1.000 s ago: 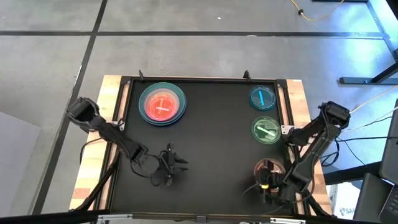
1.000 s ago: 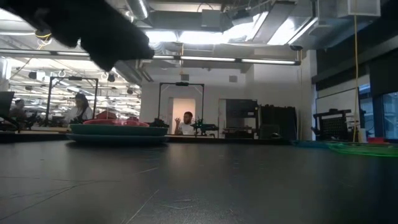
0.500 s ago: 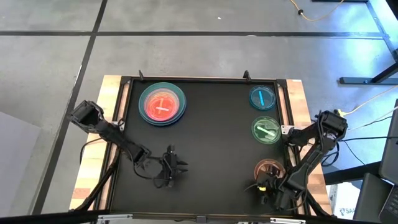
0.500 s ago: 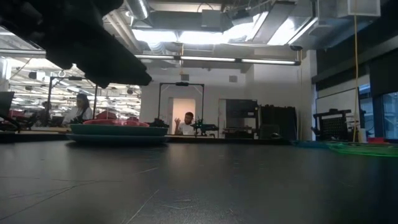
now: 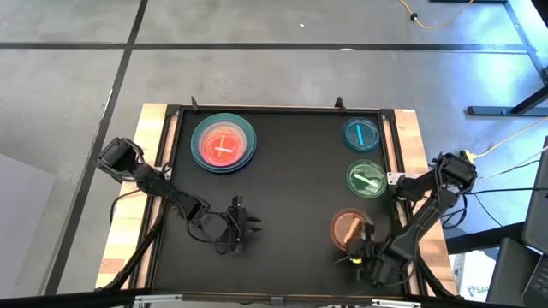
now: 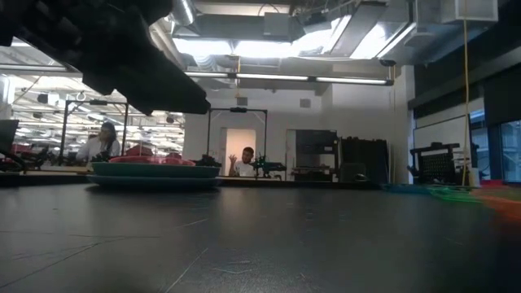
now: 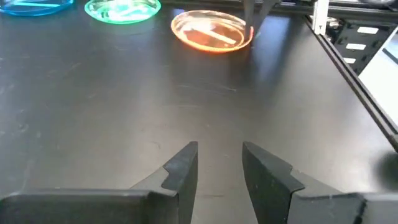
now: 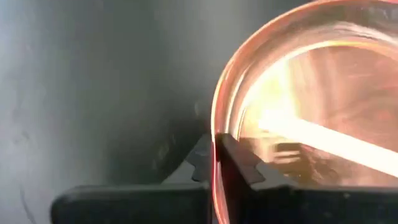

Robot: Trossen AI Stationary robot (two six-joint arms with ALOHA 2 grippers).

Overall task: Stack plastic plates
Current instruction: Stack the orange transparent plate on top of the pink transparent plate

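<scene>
Holding the orange dish [image 8: 311, 124] by its rim, the right tool [image 5: 364, 244] has its two fingers [image 8: 239, 165] pressed together on the thin edge, one inside and one outside. The dish sits at the near right part of the bench [image 5: 291, 188], directly in front of this tool. I judge the step is to carry this dish to the stack [image 5: 223, 143], which stands far away, across the bench at the far left. To do it well, the grip should stay firm, because the edge is thin and smooth and may slip. The dish should be lifted level and high enough to pass over the stack's rim, then lowered to the centre.

The green dish [image 5: 366, 179] lies just beyond the orange one, and the cyan dish [image 5: 361, 134] is farther behind it. A straight move away from the tool could touch the green dish, so a path to the left is safer.

The left tool [image 7: 217, 165] hovers over bare bench with fingers a little apart, holding nothing. It waits between the orange dish and the stack, slightly on the near side, so the right arm should pass behind it.
</scene>
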